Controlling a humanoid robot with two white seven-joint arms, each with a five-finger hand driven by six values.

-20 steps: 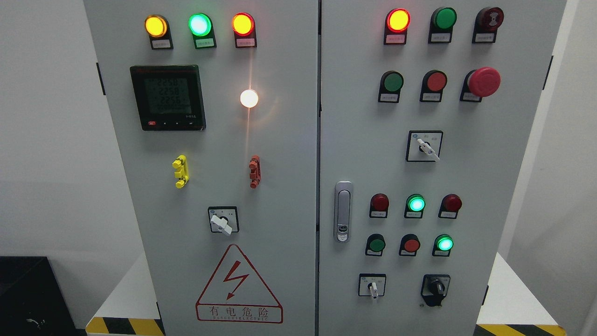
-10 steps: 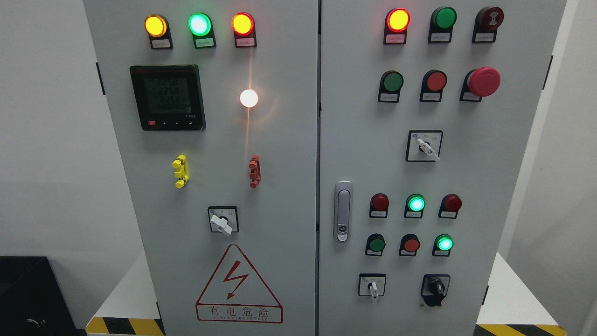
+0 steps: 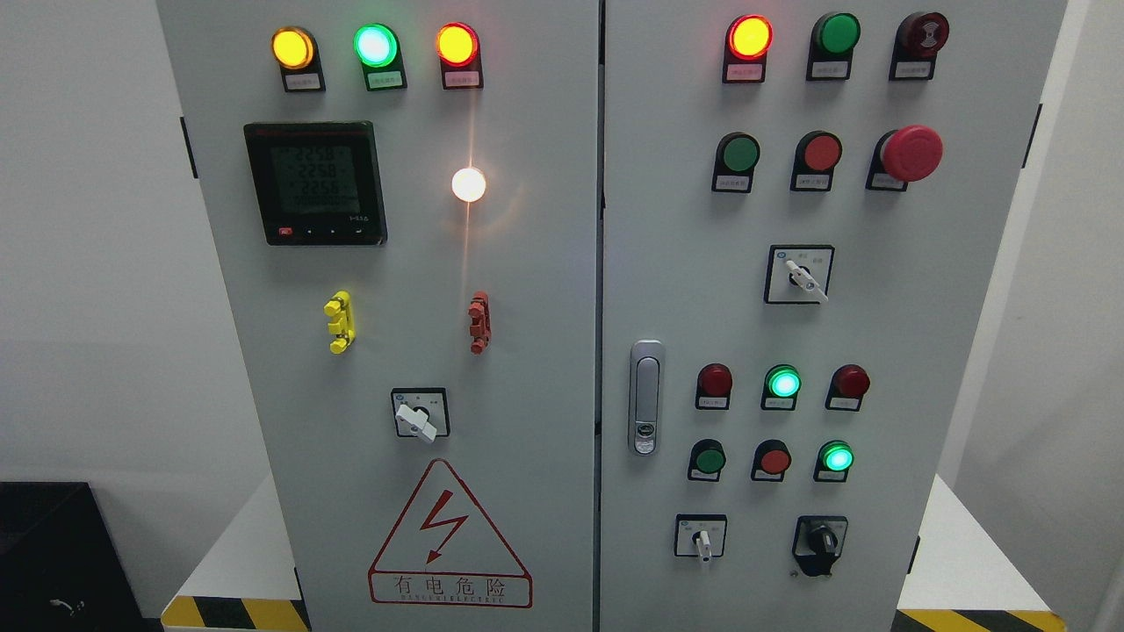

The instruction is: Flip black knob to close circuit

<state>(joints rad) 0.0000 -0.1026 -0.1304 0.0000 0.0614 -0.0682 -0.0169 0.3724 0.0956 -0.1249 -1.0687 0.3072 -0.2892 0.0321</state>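
At the lower right corner of the right-hand cabinet door, the black knob sits on its dark plate, its grip tilted slightly left of upright, with nothing touching it. Just to its left, a small white-handled selector switch points straight down. Neither robot hand appears in the head view, so the state of the fingers cannot be told.

Above the knob, two rows of three round devices are mounted: in the upper row the middle green lamp glows between two dark red ones, and in the lower row the right-hand green lamp is lit. A silver door latch stands upright near the seam between the two doors. Higher up, another selector switch has its white handle angled down to the right, and a red mushroom button projects near the door's right edge. At the top, a red-ringed lamp shines yellow.

On the left-hand door, three lamps burn across the top, a digital meter shows rows of figures, and a white light glares beside it. A yellow fitting and a red fitting flank the middle, above a white-handled switch and a red triangular warning sign with a lightning bolt.
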